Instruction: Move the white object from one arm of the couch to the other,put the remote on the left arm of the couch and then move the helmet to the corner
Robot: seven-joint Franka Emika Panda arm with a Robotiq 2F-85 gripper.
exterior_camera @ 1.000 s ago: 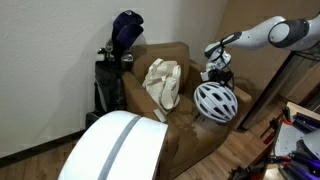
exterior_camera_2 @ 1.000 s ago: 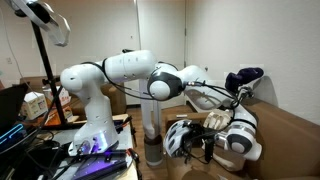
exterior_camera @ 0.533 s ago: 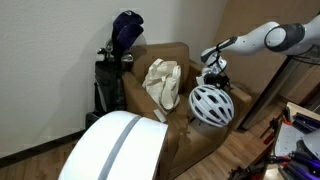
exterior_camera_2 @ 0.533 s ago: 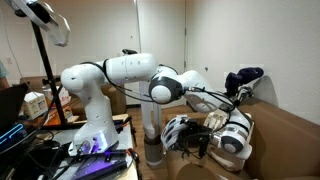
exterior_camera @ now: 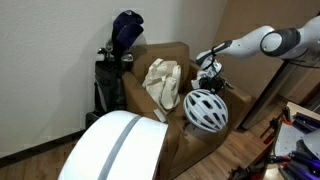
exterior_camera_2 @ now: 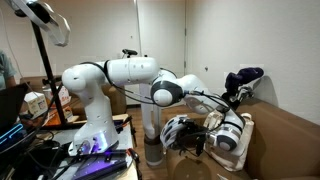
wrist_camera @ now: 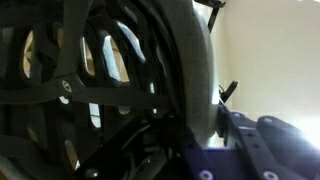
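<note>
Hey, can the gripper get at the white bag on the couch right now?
Probably not: the gripper appears shut on the helmet, leaving no free grip for the white bag nearby.

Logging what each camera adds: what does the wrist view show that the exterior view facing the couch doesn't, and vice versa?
Only the wrist view: the helmet up close, its vent ribs filling the left half of the frame. Only the exterior view: the brown couch, the white bag on its seat, the golf bag beside it, and the robot arm reaching in. Both: the helmet.
</note>
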